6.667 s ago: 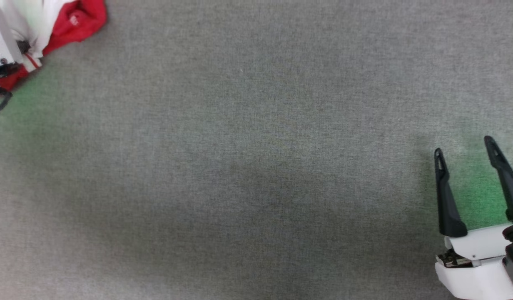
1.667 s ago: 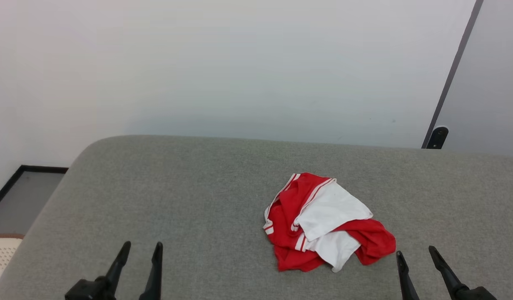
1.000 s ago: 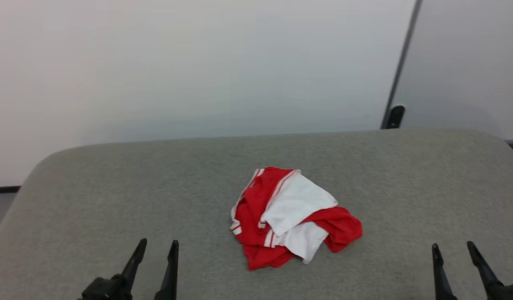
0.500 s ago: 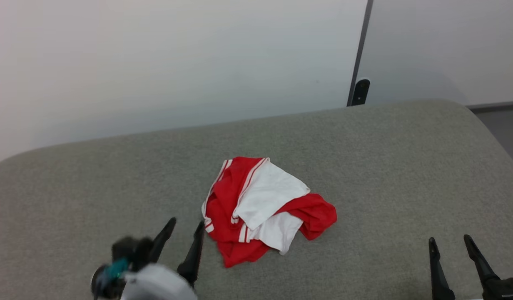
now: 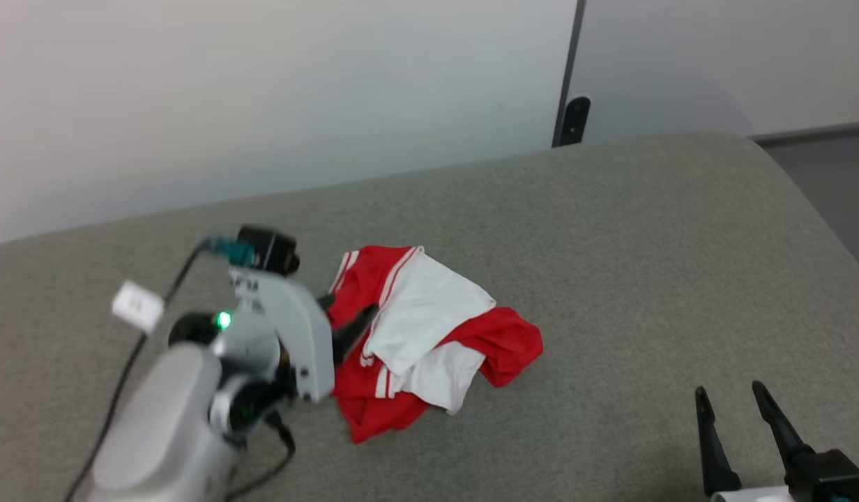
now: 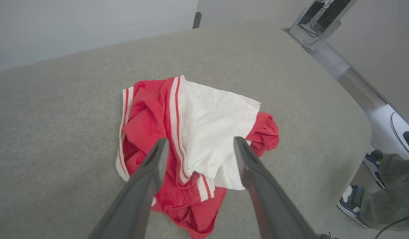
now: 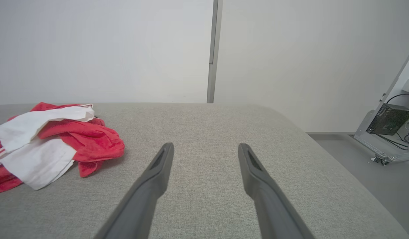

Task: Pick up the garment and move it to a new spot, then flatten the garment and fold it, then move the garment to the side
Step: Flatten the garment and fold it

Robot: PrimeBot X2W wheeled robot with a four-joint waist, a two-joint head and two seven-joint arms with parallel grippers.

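Head looks down; wrists, left seemingly nearer, share garment (image 5: 429, 328).

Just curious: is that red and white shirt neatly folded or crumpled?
Crumpled. The garment lies bunched in a heap on the grey surface.

Left hand (image 6: 200, 140), right hand (image 7: 205, 146), fingers apart.

Bright, even, diffuse light. The pale wall (image 5: 262, 90) shows no glare, only a faint pinkish cast at 9 o'clock in the head view. The shirt (image 5: 429, 328) drops a thin, soft shadow on the desk (image 5: 611, 244) along its 5 o'clock edge. The left arm (image 5: 192, 390) at 8 o'clock is blurred, its green lamp (image 5: 224, 320) glowing. In the left wrist view the left end effector (image 6: 200, 141) goes soft toward 6 o'clock, and the desk edge bows at 3 o'clock.
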